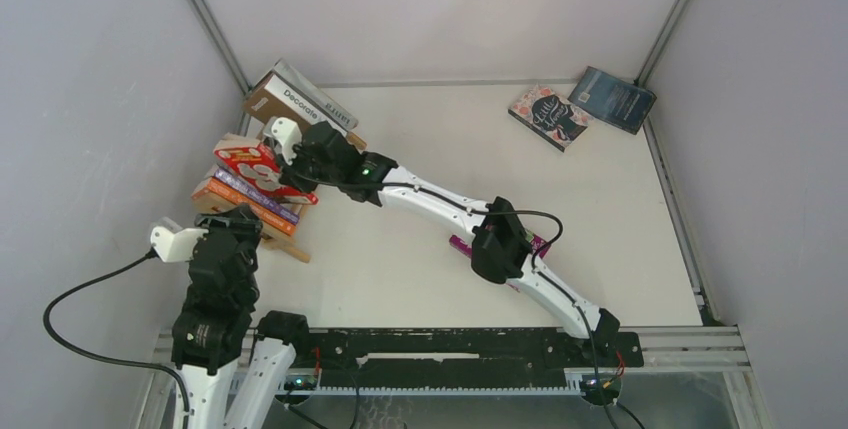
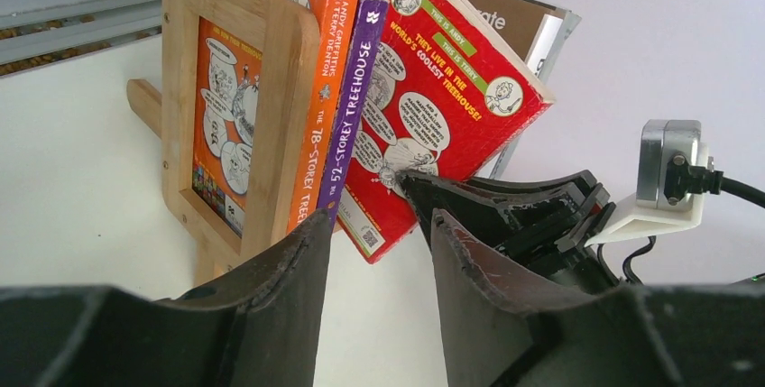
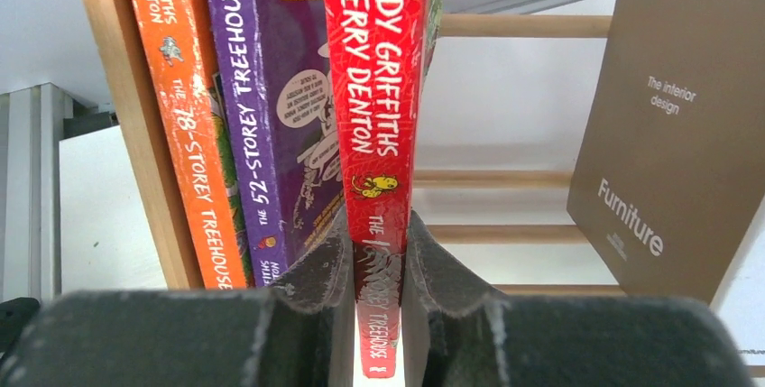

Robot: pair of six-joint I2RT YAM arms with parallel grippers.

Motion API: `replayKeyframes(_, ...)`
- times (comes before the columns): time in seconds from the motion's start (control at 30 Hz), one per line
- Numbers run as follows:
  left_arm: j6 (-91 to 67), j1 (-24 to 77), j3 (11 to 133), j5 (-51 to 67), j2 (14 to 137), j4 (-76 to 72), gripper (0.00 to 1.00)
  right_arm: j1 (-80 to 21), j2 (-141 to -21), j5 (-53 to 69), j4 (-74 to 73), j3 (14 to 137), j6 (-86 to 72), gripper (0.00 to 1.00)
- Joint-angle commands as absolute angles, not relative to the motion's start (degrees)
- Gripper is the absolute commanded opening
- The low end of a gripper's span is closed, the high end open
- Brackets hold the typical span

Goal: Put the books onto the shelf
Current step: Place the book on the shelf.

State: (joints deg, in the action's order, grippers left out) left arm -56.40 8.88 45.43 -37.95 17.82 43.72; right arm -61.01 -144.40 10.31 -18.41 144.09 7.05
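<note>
The wooden shelf [image 1: 293, 249] stands at the table's left. An orange book [image 3: 180, 116] and a purple book [image 3: 262, 89] stand upright against its side frame [image 2: 271, 116]. My right gripper [image 3: 379, 243] is shut on the spine of a red book [image 3: 379, 89], which leans tilted against the purple book [image 2: 356, 89]. A brown book [image 3: 668, 125] stands at the shelf's other end, with a grey-white one [image 1: 318, 96] behind it. My left gripper [image 2: 379, 225] is open and holds nothing, just in front of the shelf's near end [image 1: 248, 217].
Two more books lie at the far right corner: a dark floral one [image 1: 548, 116] and a dark blue one [image 1: 612, 99]. A purple object [image 1: 460, 244] shows partly under the right arm's elbow. Grey walls close in the table at left, back and right.
</note>
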Motion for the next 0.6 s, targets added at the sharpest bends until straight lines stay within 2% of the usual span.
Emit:
replayKeyframes(0.0,-54.41,9.14,44.15,-39.37,17.67,40.75,0.49,-62.11,-143.64,10.99,-12.13,147.88,5.88,0.0)
replayKeyframes(0.37,-55.52,9.14,41.84,-39.22,16.42,40.25,0.51,-62.94,-143.95,10.04,-13.48,146.54,5.7,0.0)
replayKeyframes(0.4,-55.7,9.14,41.65,-39.2,16.31,40.23,0.52,-63.05,-144.01,9.9,-13.63,146.5,5.58,0.06)
replayKeyframes(0.5,-55.91,9.14,41.16,-39.05,15.95,40.32,0.55,-63.43,-144.04,9.47,-13.5,146.0,5.22,0.41)
replayKeyframes(0.57,-56.06,9.14,40.85,-38.95,15.75,40.48,0.57,-63.58,-144.13,9.45,-13.65,145.84,5.06,0.56)
